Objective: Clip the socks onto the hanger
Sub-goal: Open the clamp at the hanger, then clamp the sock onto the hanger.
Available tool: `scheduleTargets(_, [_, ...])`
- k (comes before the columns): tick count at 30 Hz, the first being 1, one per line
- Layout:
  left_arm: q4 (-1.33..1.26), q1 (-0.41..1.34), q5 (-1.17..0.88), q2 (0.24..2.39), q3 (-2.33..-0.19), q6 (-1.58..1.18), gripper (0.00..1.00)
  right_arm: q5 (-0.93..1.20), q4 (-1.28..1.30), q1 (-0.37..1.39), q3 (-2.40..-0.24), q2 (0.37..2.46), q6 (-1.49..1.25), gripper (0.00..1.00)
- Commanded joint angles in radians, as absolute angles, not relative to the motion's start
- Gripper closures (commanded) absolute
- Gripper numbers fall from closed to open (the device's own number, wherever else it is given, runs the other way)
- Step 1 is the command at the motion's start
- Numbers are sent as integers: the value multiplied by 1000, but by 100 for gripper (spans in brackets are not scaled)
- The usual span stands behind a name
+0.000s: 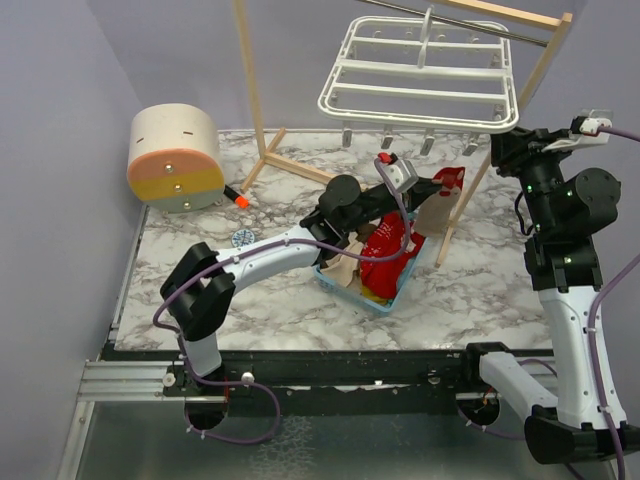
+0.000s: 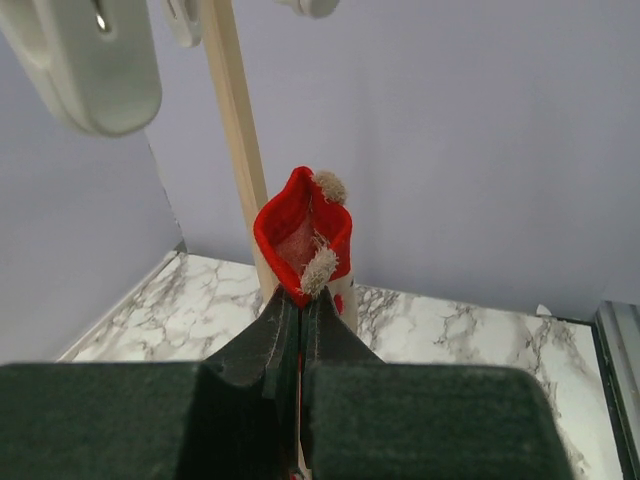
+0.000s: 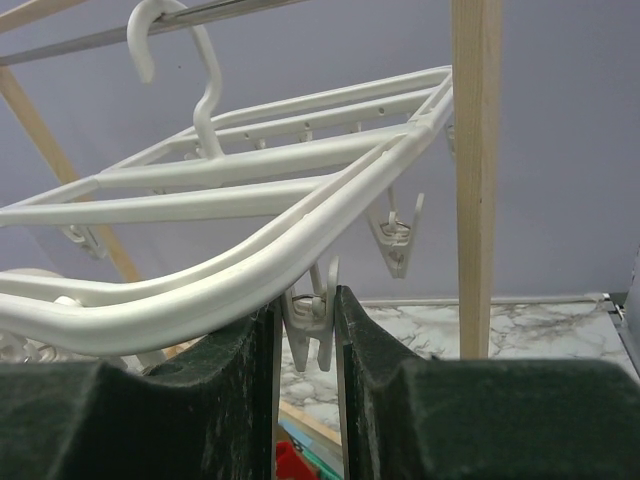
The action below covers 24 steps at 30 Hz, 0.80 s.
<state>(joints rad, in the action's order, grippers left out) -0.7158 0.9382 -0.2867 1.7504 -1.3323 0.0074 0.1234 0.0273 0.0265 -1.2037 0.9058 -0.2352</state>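
**A:** None of the socks (image 1: 385, 262) hangs on the hanger (image 1: 420, 112), seen from above. Most lie heaped in the basket (image 1: 404, 282). One red sock (image 1: 453, 178) is raised in the left gripper (image 1: 438, 184), just under the front clips.

**B:** Right gripper (image 1: 497, 150)?

**A:** At the hanger's near right corner. A wooden post (image 1: 462, 222) slants between the arms, so it's tight there.

**B:** Left wrist?

**A:** Jaws pinched on the red sock (image 2: 300, 225), cuff gaping upward. Wooden post (image 2: 235, 130) close behind it, open air to the right.

**B:** Right wrist?

**A:** Fingers (image 3: 262, 345) narrow, squeezing one clip (image 3: 310, 340) under the rim. Wooden post (image 3: 475, 150) just right. First clipping not yet done, I judge; everything else remains.
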Motion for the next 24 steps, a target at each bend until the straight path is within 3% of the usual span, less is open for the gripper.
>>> scheduleTargets(1, [-741, 943, -282, 1787, -1406, -35, 100, 133, 62, 31, -1185, 875, -240, 99])
scheduleTargets(24, [-741, 968, -301, 1905, -1572, -85, 100, 140, 77, 38, -1122, 843, -247, 99])
